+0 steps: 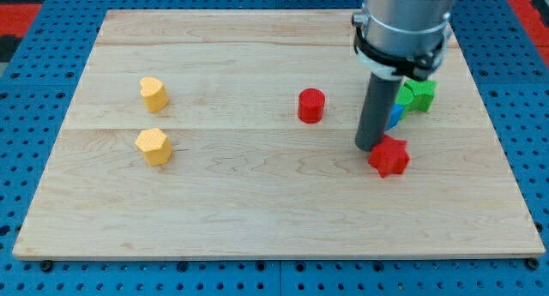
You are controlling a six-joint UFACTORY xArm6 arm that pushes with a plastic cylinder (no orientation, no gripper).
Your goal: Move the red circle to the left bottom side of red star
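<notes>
The red circle is a short red cylinder standing near the middle of the wooden board. The red star lies to its right and lower in the view. My tip is the lower end of the dark rod and sits right against the star's upper left edge. The tip is to the right of and below the red circle, apart from it.
A green block and a blue block sit behind the rod at the view's right, partly hidden by it. Two yellow blocks, a heart-like one and a hexagon, lie at the view's left.
</notes>
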